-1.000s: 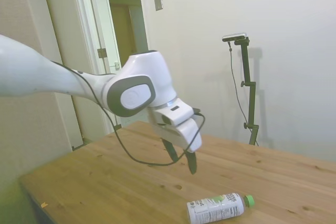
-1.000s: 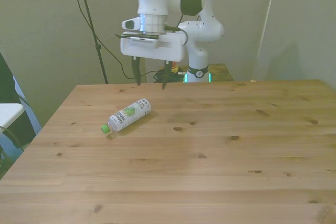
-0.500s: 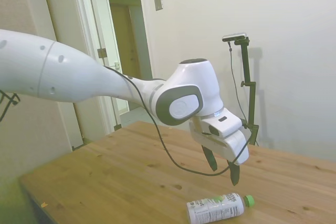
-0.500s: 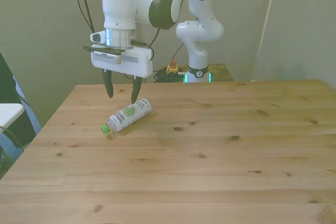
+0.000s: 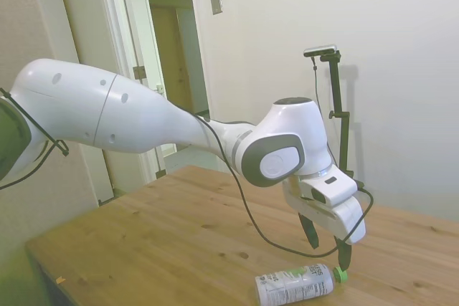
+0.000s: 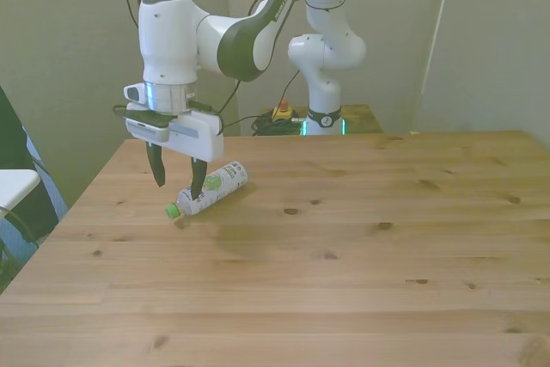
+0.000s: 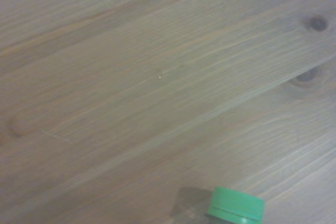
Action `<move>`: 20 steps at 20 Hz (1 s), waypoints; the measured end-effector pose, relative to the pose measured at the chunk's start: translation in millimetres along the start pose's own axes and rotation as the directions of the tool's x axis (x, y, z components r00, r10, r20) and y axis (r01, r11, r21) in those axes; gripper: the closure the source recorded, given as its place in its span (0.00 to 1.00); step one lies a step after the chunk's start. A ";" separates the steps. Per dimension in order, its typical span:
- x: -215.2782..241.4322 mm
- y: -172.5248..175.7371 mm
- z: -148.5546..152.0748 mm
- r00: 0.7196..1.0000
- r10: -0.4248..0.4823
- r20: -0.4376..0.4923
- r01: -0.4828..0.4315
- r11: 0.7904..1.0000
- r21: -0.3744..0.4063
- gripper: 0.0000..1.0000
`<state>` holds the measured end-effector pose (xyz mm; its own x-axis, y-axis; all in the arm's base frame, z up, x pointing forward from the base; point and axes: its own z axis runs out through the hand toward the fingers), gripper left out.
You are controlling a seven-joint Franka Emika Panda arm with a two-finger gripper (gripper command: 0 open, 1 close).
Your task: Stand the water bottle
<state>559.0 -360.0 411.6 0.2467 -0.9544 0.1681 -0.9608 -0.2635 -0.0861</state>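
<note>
The claw (image 6: 177, 181) hung with its two dark fingers spread apart and pointing down, pinching nothing, low over the table (image 6: 361, 247). Just beneath it lay the water bottle (image 6: 207, 189) on its side, the nearer finger over the neck end and the other finger out past it, clear of the plastic. In the wrist view only the green cap (image 7: 235, 205) showed, at the edge of bare wood.

The bottle looked small, clear and thin-walled, so probably light and somewhat squashy, with a smooth label that might slip and a round body free to roll. A hold across the labelled body near the shoulder seemed safer than one on the narrow cap.

Its long axis lay flat on the boards, the cap pointing away from the robot's base and slightly toward the front view's left, the bottle's base toward the arm's side.
</note>
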 end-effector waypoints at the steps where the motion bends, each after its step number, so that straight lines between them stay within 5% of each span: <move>1: 1.0 -0.3 5.3 1.000 0.002 0.001 -0.002 1.000 -0.003 0.00; 11: 1.9 -8.0 46.6 0.999 0.033 0.021 -0.032 0.999 -0.023 0.00; 12: 2.0 -8.6 49.6 0.999 0.039 0.020 -0.038 0.999 -0.025 1.00; 20: -1.3 -12.3 60.6 0.997 0.073 0.037 -0.072 0.997 -0.027 1.00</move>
<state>578.2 -364.0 352.9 0.1801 -0.9757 0.1246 -0.9792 -0.1899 -0.0718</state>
